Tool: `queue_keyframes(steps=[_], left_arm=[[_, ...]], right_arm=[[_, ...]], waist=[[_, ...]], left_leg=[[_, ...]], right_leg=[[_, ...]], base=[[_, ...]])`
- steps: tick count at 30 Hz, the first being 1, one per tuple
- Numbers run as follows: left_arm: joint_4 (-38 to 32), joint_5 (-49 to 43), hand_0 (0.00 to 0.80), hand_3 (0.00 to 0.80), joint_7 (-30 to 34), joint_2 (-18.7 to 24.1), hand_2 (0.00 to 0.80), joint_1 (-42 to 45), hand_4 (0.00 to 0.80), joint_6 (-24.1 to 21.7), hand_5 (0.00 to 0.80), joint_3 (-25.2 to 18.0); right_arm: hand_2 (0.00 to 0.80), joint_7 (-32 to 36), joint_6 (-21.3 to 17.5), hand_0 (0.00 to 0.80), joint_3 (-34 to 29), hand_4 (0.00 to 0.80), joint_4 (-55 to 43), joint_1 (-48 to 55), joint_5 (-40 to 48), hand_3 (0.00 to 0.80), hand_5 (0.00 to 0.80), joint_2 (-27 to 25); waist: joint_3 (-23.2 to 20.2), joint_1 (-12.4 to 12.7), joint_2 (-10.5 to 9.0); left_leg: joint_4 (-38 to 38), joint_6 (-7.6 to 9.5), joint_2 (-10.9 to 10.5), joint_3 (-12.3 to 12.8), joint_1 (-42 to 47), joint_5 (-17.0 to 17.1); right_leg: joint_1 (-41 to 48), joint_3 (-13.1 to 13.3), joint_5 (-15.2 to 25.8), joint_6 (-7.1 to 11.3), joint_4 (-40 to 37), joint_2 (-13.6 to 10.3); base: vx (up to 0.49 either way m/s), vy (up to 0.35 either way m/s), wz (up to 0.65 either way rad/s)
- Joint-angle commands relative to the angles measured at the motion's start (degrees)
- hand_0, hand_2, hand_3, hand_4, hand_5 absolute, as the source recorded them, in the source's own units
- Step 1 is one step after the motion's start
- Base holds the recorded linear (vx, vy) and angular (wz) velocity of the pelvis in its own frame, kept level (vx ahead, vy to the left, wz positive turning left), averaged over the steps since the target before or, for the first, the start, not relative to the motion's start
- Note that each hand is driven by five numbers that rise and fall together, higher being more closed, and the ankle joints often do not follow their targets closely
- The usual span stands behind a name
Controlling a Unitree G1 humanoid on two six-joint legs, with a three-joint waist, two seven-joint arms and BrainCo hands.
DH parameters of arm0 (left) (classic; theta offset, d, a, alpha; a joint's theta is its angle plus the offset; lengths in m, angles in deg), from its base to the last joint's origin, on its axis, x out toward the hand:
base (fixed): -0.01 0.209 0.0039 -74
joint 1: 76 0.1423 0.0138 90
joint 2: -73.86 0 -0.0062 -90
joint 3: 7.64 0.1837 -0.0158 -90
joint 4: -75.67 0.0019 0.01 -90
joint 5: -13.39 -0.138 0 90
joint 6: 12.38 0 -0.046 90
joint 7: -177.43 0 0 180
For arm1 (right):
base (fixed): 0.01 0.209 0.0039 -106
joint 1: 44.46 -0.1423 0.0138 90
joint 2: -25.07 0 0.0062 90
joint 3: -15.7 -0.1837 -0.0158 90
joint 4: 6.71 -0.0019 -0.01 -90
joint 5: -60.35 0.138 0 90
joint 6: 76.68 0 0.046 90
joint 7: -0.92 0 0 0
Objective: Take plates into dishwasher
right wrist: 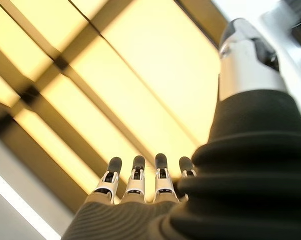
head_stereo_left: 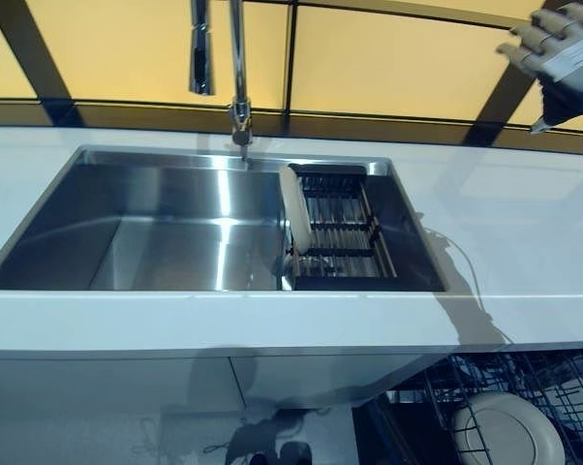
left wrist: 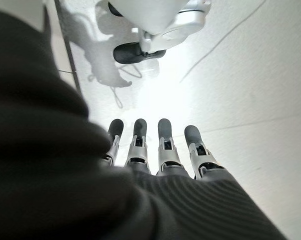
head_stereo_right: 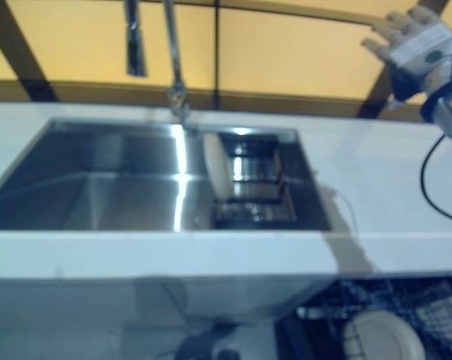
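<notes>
The right hand is raised high at about 1 o'clock in the head views, up in front of the yellow window panels, well above the white bench. Its fingers are straight and spread, holding nothing; in its own wrist view they point up at the yellow panes and dark frame bars. The left hand shows only in its own wrist view, hanging low over the pale floor, fingers straight in a row and empty.

Out from the hands, the steel sink is set into the bench at the centre, with the tall tap rising behind it at 12 o'clock. A dark wire drying rack sits in the sink's right end, at about 3 o'clock of the basin. One white plate stands on edge in the rack's left side, leaning slightly against the wires, well apart from either hand.

Below the bench edge at about 5 o'clock, the dishwasher's wire basket is pulled out. A second white plate stands tilted among its wires, near the basket's front left part
</notes>
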Motion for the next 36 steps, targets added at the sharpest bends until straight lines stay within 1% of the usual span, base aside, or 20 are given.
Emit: queue_keyframes(steps=[1, 2, 3, 6, 8, 10, 12, 13, 16, 24, 27, 32, 36], left_arm=[[0.95, 1.13, 0.000, 0.000, -0.49, 2.42, 0.000, 0.17, 0.000, -0.06, 0.000, 0.99], [0.95, 1.13, 0.000, 0.000, -0.49, 2.30, 0.000, 0.16, 0.000, -0.06, 0.000, 0.95], [0.63, 1.32, 0.000, 0.000, -0.81, 2.33, 0.000, 0.23, 0.000, -0.32, 0.000, 1.02], [-0.05, 1.55, 0.000, 0.000, -1.08, 2.35, 0.000, 0.31, 0.000, -0.73, 0.000, 1.36], [-0.46, 1.53, 0.000, 0.000, -1.09, 2.47, 0.000, 0.24, 0.000, -0.68, 0.000, 1.52], [-1.00, 2.01, 0.000, 0.000, -1.11, 3.14, 0.000, -0.63, 0.000, -0.92, 0.000, 2.36], [-1.11, 2.42, 0.000, 0.000, -1.10, 3.39, 0.000, -1.03, 0.000, -0.97, 0.000, 2.73], [-1.18, 2.94, 0.000, 0.000, -0.83, 3.81, 0.000, -1.29, 0.000, -1.32, 0.000, 2.92], [-1.22, 3.83, 0.000, 0.000, -0.51, 4.02, 0.000, -1.65, 0.000, -1.62, 0.000, 3.17], [-1.49, 4.33, 0.000, 0.000, -0.51, 3.86, 0.000, -2.12, 0.000, -1.24, 0.000, 3.03], [-1.63, 4.28, 0.000, 0.000, -0.50, 3.96, 0.000, -2.23, 0.000, -1.00, 0.000, 3.09], [-1.34, 3.81, 0.000, 0.000, -0.40, 3.97, 0.000, -2.30, 0.000, -1.22, 0.000, 2.75], [-1.26, 3.72, 0.000, 0.000, -0.16, 3.97, 0.000, -2.44, 0.000, -1.28, 0.000, 2.81]], right_arm=[[0.000, -0.50, -0.63, 0.000, 3.81, 0.000, 0.38, -9.30, -3.32, 0.000, 0.000, -0.09], [0.000, -0.50, -0.63, 0.000, 4.24, 0.000, 0.46, -9.73, -3.28, 0.000, 0.000, -0.05], [0.000, 0.79, -0.23, 0.000, 5.49, 0.000, 0.82, -10.48, -3.84, 0.000, 0.000, 0.94], [0.000, 1.46, 0.80, 0.000, 7.61, 0.000, 1.76, -12.63, -3.77, 0.000, 0.000, 2.48], [0.000, 1.55, 1.43, 0.000, 8.50, 0.000, 2.30, -13.88, -4.27, 0.000, 0.000, 3.22], [0.000, 0.65, 3.04, 0.000, 10.28, 0.000, 3.95, -16.95, -5.41, 0.000, 0.000, 4.69], [0.000, 0.23, 3.82, 0.000, 11.24, 0.000, 4.73, -18.62, -5.89, 0.000, 0.000, 5.57], [0.000, -0.34, 4.80, 0.000, 12.98, 0.000, 5.44, -20.93, -6.26, 0.000, 0.000, 6.53], [0.000, -1.70, 5.25, 0.000, 15.28, 0.000, 6.25, -23.71, -5.71, 0.000, 0.000, 7.57], [0.000, -1.84, 4.78, 0.000, 16.10, 0.000, 3.83, -25.26, -3.51, 0.000, 0.000, 8.83], [0.000, -1.35, 3.65, 0.000, 15.23, 0.000, 3.19, -24.46, -2.88, 0.000, 0.000, 9.08], [0.000, -0.08, 3.32, 0.000, 14.80, 0.000, 1.59, -23.74, -2.33, 0.000, 0.000, 9.89], [0.000, -0.41, 1.80, 0.000, 14.09, 0.000, 0.61, -23.36, -0.39, 0.000, 0.000, 10.79]], waist=[[0.55, 2.44, -2.19], [0.56, 2.36, -2.07], [1.00, 3.11, -2.20], [2.01, 3.70, -1.90], [2.37, 3.75, -1.68], [4.33, 4.08, -1.39], [5.23, 4.15, -1.17], [6.27, 4.28, -0.92], [7.19, 4.35, -0.60], [7.42, 4.41, -1.11], [7.25, 4.34, -1.24], [7.14, 4.42, -1.55], [7.20, 4.43, -1.67]], left_leg=[[-0.14, -1.44, 0.76, -1.08, 0.36, -3.57], [-0.14, -1.44, 0.76, -1.12, 0.34, -3.57], [-0.14, -1.46, 0.55, -1.69, -0.19, -3.31], [-0.14, -1.47, 0.26, -2.66, -1.25, -2.75], [-0.14, -1.47, 0.09, -3.17, -2.25, -2.24], [-0.14, -1.44, -0.05, -3.53, -3.94, -1.61], [-0.14, -1.48, -0.11, -3.63, -4.75, -1.32], [-0.14, -1.54, -0.15, -3.59, -5.68, -1.01], [-0.14, -1.64, -0.21, -3.61, -6.72, -0.75], [-0.14, -1.58, -0.37, -3.59, -6.74, -0.97], [-0.14, -1.58, -0.33, -3.37, -6.47, -1.26], [-0.14, -1.55, -0.30, -3.11, -6.10, -1.41], [-0.14, -1.63, -0.23, -2.92, -5.84, -1.61]], right_leg=[[0.73, -1.23, -1.42, 5.18, -0.04, -1.48], [0.73, -1.27, -1.42, 5.18, -0.04, -1.48], [0.39, -1.83, -1.39, 5.18, -0.04, -1.63], [-0.38, -2.67, -1.25, 5.10, -0.04, -1.90], [-1.25, -2.97, -0.95, 5.06, -0.04, -2.02], [-2.85, -3.04, -0.51, 4.99, -0.04, -2.10], [-3.67, -3.01, -0.27, 5.01, -0.04, -2.12], [-4.67, -3.09, 0.02, 5.08, -0.04, -2.22], [-5.74, -3.38, 0.25, 5.24, -0.04, -2.37], [-5.81, -4.23, 0.23, 5.38, -0.04, -2.68], [-5.61, -4.31, 0.15, 5.50, -0.04, -2.74], [-5.46, -4.21, 0.24, 5.64, -0.04, -2.74], [-5.23, -4.08, 0.18, 5.71, -0.04, -2.67]], base=[[0.018, 0.015, 0.14], [0.032, 0.022, 0.11], [0.034, 0.022, 0.14], [0.035, 0.024, 0.18], [-0.003, 0.019, 0.25], [-0.057, 0.018, 0.23], [-0.065, 0.027, 0.10], [-0.071, 0.044, 0.08], [-0.052, 0.050, 0.09], [-0.007, 0.024, 0.05], [0.000, 0.000, 0.00], [0.000, 0.000, 0.00], [0.000, 0.000, 0.00]])
